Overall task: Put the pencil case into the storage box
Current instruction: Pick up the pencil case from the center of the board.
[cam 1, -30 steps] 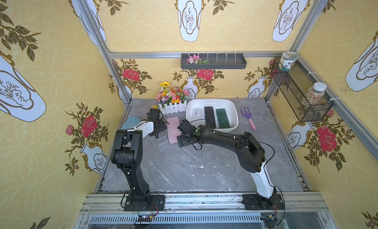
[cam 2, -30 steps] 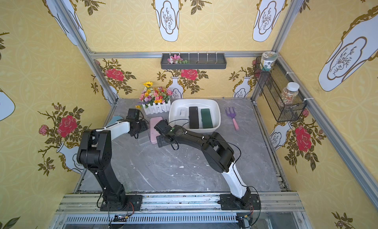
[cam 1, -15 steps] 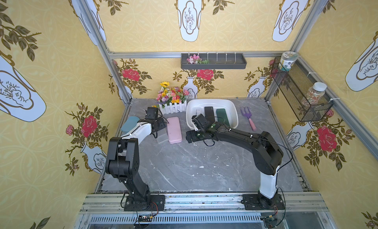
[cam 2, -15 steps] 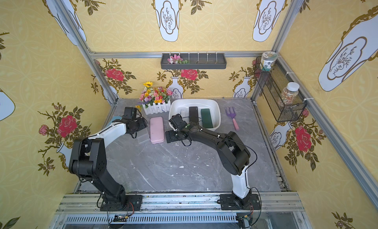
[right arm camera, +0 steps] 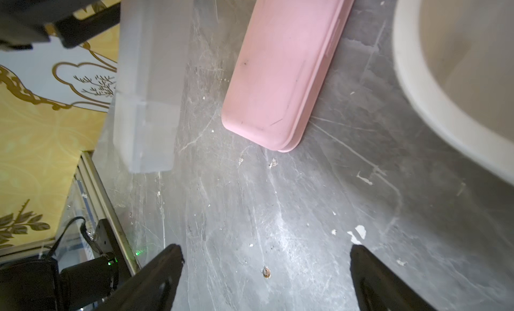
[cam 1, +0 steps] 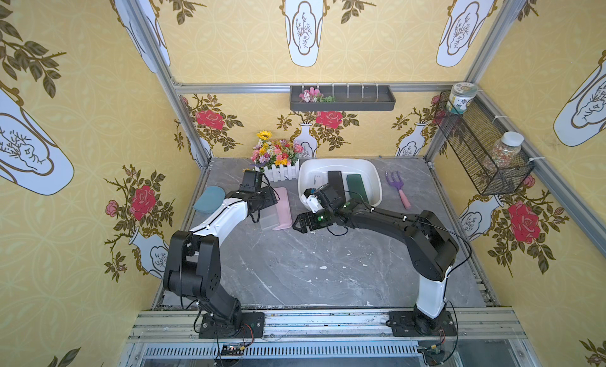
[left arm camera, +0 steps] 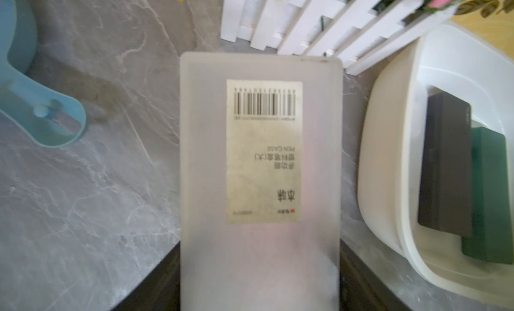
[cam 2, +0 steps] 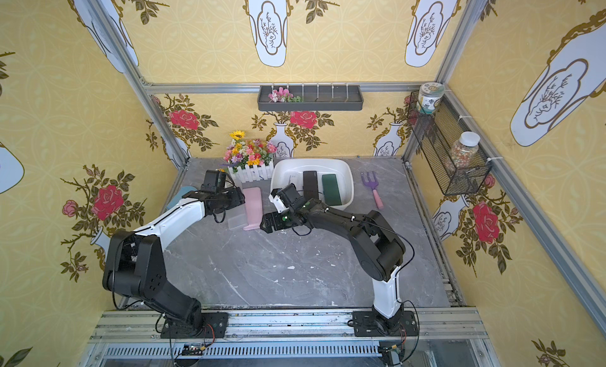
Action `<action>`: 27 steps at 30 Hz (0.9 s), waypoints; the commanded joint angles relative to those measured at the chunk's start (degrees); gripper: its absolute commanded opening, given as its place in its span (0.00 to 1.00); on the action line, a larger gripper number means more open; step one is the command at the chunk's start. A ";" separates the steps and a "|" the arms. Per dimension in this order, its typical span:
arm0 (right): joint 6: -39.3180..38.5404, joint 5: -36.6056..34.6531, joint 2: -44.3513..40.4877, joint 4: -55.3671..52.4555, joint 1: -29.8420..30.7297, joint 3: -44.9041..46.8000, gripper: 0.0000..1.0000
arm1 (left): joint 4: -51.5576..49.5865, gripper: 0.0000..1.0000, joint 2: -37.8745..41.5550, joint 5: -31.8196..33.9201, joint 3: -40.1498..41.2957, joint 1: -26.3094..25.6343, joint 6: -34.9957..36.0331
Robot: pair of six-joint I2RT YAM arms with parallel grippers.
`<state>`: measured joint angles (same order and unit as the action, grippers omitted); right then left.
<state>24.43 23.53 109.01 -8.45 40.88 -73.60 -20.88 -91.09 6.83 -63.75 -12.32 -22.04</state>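
A frosted translucent pencil case (cam 1: 267,217) (cam 2: 236,219) (left arm camera: 260,156) with a barcode label is held by my left gripper (cam 1: 266,200) (left arm camera: 260,281), which is shut across its width. It hangs just above the table beside a pink pencil case (cam 1: 282,208) (cam 2: 252,208) (right arm camera: 283,67) that lies flat. My right gripper (cam 1: 296,225) (cam 2: 264,226) (right arm camera: 265,251) stands open and empty just short of the pink case's near end. The white storage box (cam 1: 341,161) (cam 2: 311,161) (left arm camera: 389,129) sits behind it, holding a black case (cam 1: 336,181) and a green case (cam 1: 357,186).
A flower pot with a white fence (cam 1: 278,165) stands at the back beside the box. A blue plastic piece (cam 1: 208,198) lies at the left edge and a purple garden fork (cam 1: 398,188) to the right of the box. A mesh basket (cam 1: 482,152) hangs on the right wall.
My right hand has risen slightly beside the pink case, its gripper still open. My left gripper stays shut on the translucent case and has shifted slightly toward the pink case.
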 commanded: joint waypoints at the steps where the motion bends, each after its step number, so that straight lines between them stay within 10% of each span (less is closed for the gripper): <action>1: 5.95 5.52 -0.06 14.11 -1.10 2.81 0.97 | -0.73 0.73 1.25 -1.81 -0.04 -1.40 -1.06; 27: 18.01 16.99 3.06 41.72 -1.08 5.73 0.95 | -0.65 0.72 5.39 -5.16 0.58 -5.60 -3.09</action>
<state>40.75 39.24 111.33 29.23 39.35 -66.85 -22.39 -85.91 2.79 -63.53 -17.58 -24.67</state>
